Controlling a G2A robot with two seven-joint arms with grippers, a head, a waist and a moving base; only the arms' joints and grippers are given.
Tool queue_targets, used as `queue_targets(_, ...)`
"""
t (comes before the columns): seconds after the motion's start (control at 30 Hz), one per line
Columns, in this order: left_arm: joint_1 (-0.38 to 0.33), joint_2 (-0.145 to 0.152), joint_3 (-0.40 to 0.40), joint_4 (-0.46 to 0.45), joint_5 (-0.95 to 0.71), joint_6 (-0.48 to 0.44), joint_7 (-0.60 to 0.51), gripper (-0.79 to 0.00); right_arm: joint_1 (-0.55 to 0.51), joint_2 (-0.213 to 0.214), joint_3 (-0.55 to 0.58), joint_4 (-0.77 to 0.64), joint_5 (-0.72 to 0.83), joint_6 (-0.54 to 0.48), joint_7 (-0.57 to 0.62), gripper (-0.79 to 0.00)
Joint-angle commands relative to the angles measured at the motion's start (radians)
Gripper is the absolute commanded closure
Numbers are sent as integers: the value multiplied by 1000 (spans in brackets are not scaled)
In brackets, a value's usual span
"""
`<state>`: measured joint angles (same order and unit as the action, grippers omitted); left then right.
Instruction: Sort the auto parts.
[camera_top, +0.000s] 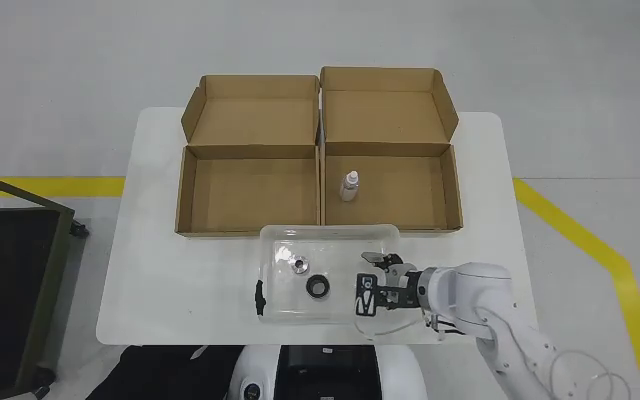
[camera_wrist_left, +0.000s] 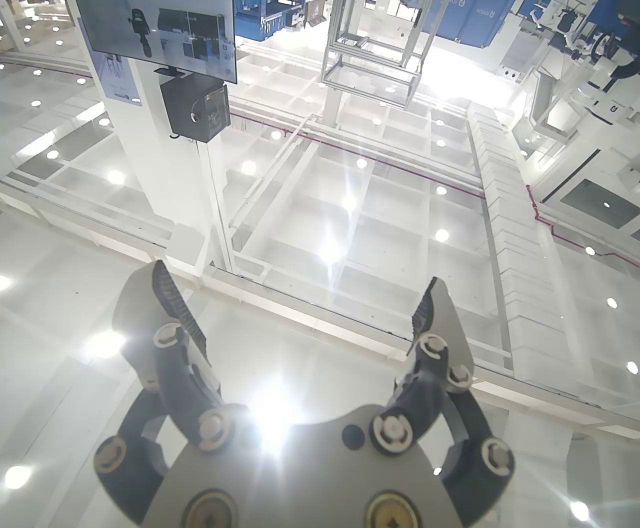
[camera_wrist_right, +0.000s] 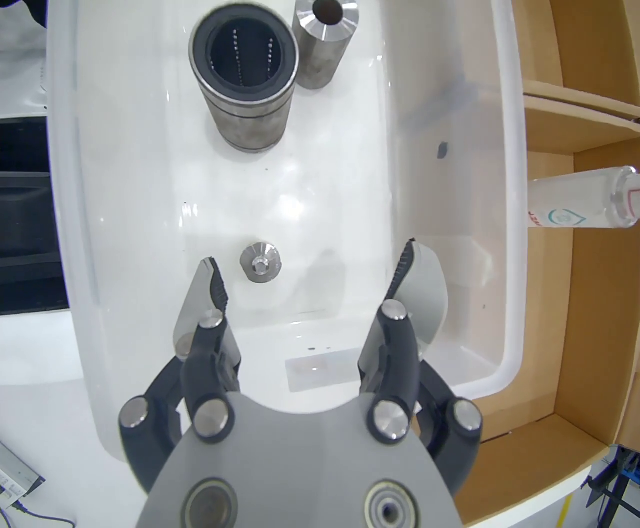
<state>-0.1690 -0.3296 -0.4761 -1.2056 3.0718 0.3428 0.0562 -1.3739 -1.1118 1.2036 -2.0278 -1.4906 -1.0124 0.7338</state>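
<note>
A clear plastic tray (camera_top: 330, 229) stands at the table's front and holds the parts. In it are a large linear bearing (camera_wrist_right: 242, 80) (camera_top: 318, 286), upright with its black bore showing, a smaller steel sleeve (camera_wrist_right: 325, 40) (camera_top: 298, 265) beside it, and a small conical metal part (camera_wrist_right: 260, 261). My right gripper (camera_wrist_right: 310, 255) (camera_top: 368, 283) hangs open inside the tray's right end, with the conical part just ahead of its fingers and nearer one of them. My left gripper (camera_wrist_left: 297, 280) is open, holds nothing and points up at the ceiling.
Two open cardboard boxes sit side by side behind the tray, the left box (camera_top: 248, 190) and the right box (camera_top: 400, 190). A small white bottle (camera_top: 348, 185) (camera_wrist_right: 582, 204) is in the right box. A black piece (camera_top: 259, 297) sits at the tray's left edge.
</note>
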Motion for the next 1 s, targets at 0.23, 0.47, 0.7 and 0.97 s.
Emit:
queue_targets(0.23,0,0,0,0,0,0,0,-785,38,13,-73,24,-7,0,24,-394)
queue_targets(0.47,0,0,0,0,0,0,0,-785,64,23,-115,41,-10,0,53,-354)
queue_targets(0.7,0,0,0,0,0,0,0,-785,86,33,-142,61,5,0,63,-151)
queue_targets(0.97,0,0,0,0,0,0,0,-785,100,44,-157,51,25,0,57,0)
